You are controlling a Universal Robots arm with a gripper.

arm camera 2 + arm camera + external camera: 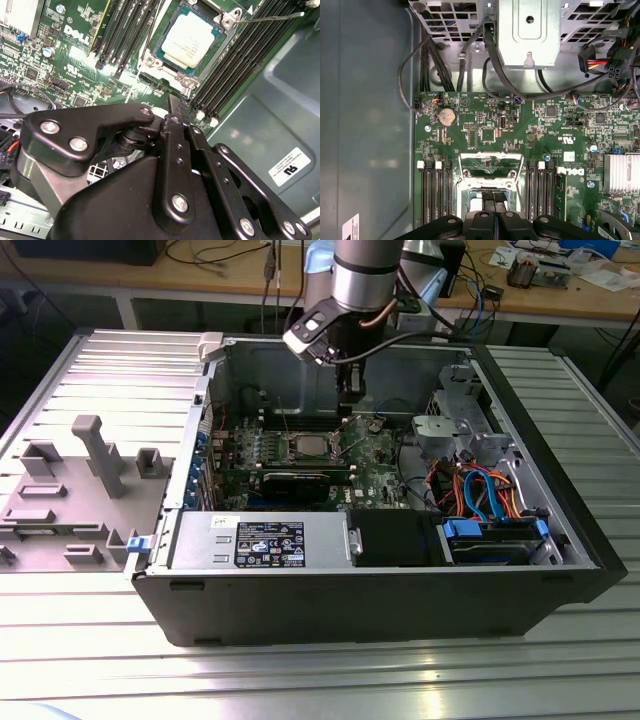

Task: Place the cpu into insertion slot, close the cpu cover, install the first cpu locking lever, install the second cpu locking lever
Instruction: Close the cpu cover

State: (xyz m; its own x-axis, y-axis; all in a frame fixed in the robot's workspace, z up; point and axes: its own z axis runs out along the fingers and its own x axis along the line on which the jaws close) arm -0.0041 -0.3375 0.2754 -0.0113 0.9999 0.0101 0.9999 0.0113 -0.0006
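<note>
cpu (190,39) seated in the insertion slot (150,61), just ahead of my gripper (172,107) (pressed together, nothing pinched), arm (365,275) upright over the open case (350,600)

insertion slot (186,79) open above, memory slots (235,62) (flanking)

One cpu (189,39), one insertion slot (150,61), several memory slots (429,195), one coin battery (446,117)

The cpu (189,39), a flat silvery-grey square, lay level, seated in the slot (150,61), inside its silver rim. The cover (491,155), a thin silver frame, stood swung open at the slot's edge. One thin lever (270,19) stuck out unlatched beside the slot.
</note>
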